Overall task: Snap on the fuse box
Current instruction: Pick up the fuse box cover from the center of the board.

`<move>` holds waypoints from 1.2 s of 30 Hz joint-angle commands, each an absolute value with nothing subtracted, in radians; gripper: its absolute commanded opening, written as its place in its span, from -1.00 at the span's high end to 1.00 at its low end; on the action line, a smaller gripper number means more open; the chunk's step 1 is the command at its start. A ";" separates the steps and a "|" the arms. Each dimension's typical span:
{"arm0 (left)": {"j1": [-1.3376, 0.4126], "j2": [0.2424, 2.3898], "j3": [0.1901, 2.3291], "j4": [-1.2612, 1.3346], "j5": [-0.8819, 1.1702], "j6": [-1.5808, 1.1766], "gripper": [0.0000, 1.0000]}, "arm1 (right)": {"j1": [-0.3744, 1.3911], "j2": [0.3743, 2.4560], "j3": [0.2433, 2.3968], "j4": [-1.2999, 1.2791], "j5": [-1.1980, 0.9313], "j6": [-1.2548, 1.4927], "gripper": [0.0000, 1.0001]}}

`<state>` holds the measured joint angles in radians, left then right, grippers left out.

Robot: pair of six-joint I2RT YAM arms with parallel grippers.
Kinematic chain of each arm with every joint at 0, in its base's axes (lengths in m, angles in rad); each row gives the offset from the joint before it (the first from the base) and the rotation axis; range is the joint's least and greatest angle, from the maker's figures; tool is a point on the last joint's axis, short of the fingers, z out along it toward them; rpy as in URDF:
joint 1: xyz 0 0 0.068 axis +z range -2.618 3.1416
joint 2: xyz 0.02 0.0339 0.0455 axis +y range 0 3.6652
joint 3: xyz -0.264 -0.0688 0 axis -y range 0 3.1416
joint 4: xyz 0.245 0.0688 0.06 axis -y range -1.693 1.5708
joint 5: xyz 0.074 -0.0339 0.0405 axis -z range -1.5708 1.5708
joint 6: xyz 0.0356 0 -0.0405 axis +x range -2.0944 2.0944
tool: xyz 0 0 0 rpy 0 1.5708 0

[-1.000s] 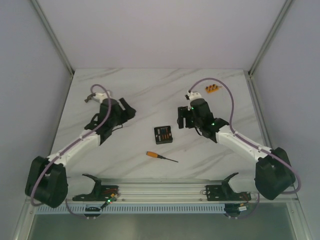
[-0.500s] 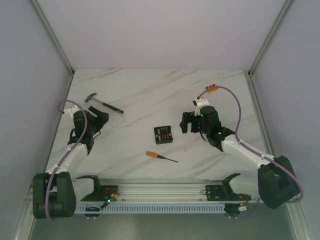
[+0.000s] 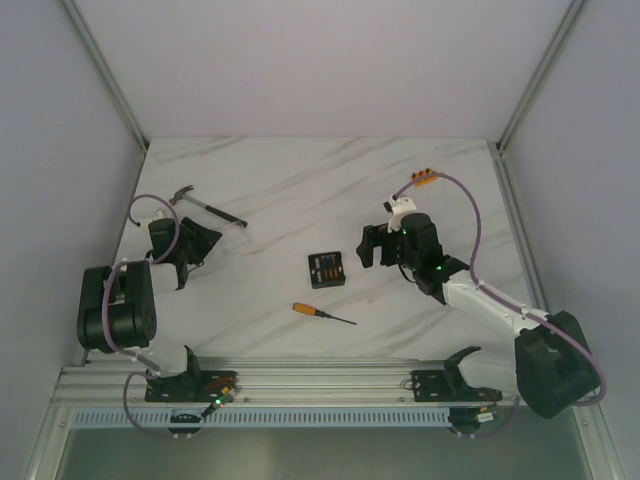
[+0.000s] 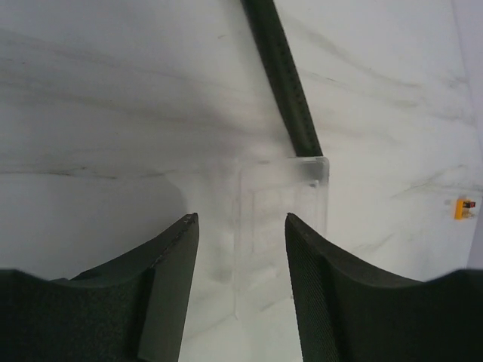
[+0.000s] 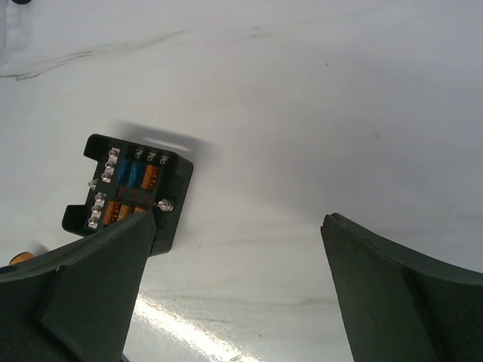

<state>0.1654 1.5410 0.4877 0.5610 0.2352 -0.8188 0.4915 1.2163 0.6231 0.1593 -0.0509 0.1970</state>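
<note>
The fuse box (image 3: pixel 326 269) is a small black box with orange and blue fuses in its top; it lies at the table's middle. In the right wrist view the fuse box (image 5: pixel 128 196) sits at the left, partly behind my left fingertip (image 5: pixel 113 256). My right gripper (image 3: pixel 372 247) stands just right of the box, open wide, with only bare table between its jaws (image 5: pixel 238 219). My left gripper (image 3: pixel 195 243) is far to the left, open (image 4: pixel 241 226). A clear plastic cover (image 4: pixel 283 204) lies on the table just ahead of its fingertips, not gripped.
A hammer (image 3: pixel 205 205) lies at the back left, its black handle (image 4: pixel 283 75) just beyond the clear cover. An orange-handled screwdriver (image 3: pixel 322 314) lies in front of the fuse box. An orange block (image 3: pixel 424 179) sits at the back right.
The left arm has swung left and folded back toward its base, away from the table's middle. The right gripper shifted slightly right and stayed beside the fuse box.
</note>
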 commanded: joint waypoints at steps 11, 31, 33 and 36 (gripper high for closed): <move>0.177 1.726 0.506 0.783 0.425 -0.870 0.32 | 0.489 1.250 0.635 0.201 -0.091 0.166 -1.00; 0.030 1.302 0.551 0.535 0.650 -0.698 1.00 | 0.490 1.209 0.756 0.117 -0.459 0.179 -0.77; -0.012 1.279 0.577 0.501 0.681 -0.679 1.00 | 0.489 1.205 0.780 0.108 -0.529 0.183 -0.69; -0.093 1.266 0.622 0.448 0.727 -0.638 1.00 | 0.492 1.203 0.813 0.102 -0.632 0.194 -0.61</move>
<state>-0.0189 1.2896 0.5610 0.5442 0.6285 -0.7216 0.4915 1.2312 0.7494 0.1120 -0.4450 0.1844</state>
